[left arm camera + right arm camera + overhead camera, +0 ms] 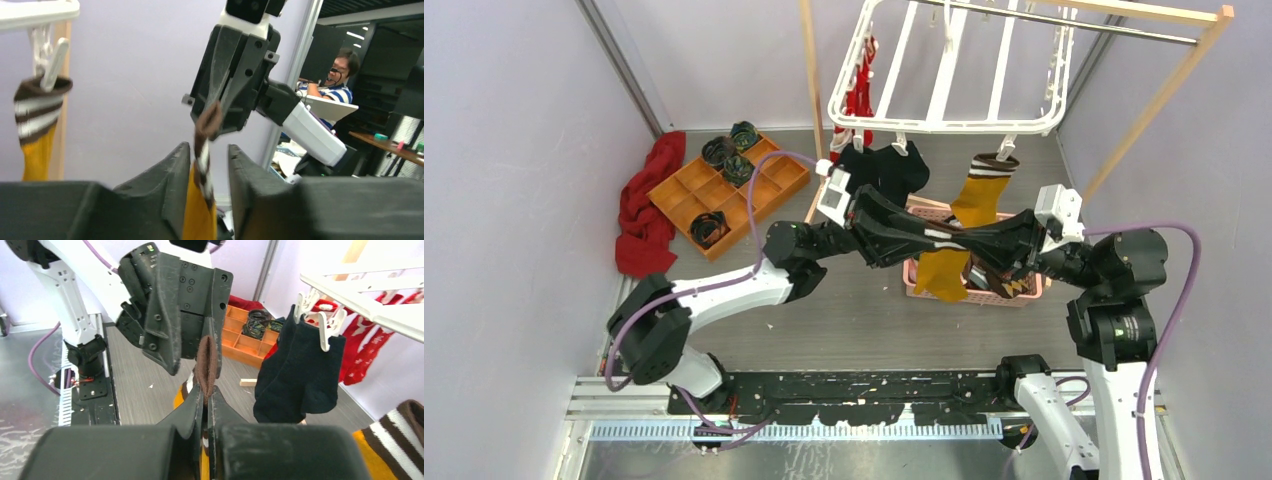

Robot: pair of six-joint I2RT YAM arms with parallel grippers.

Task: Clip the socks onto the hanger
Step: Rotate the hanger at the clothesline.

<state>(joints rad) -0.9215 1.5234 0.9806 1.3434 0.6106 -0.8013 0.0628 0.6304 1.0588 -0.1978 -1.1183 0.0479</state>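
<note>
Item 1, table (844, 310): grey surface; both arms reach from the near edge toward the middle, where their tips meet.

Item 2, right gripper (206, 390): jaws pressed together on the brown cuff of the mustard sock (942, 272); no gap shows between the fingers in the right wrist view.

Item 3, left gripper (209, 147): jaws narrowly parted; the same sock hangs in the gap between its fingers (170, 185), close to the left one; whether it touches cannot be told.

Item 4, mustard sock: held in the air at mid-table, cuff up, yellow foot hanging down over the basket (927, 208).

Item 5, basket: pink, on the table beneath the two tips; an argyle sock (1016, 288), brown with cream diamonds, lies at its right end.

Item 6, black socks (300, 375): hanging from white clips (327, 330) on the near edge of the hanger (944, 126), left of centre.

Item 7, second mustard sock (982, 195): brown-and-white striped cuff, clipped to the same near edge, right of the black pair.

Item 8, hanger: white frame with crossbars, tilted, far centre; red socks (858, 98) hang along its left side.

Item 9, orange tray (686, 188): compartmented, far left; dark rolled bundles (744, 135) in several compartments; a red cloth (646, 215) lies just beside its left edge.

Item 10, wooden rack (1164, 95): far right, its post slanting up beside the hanger.
</note>
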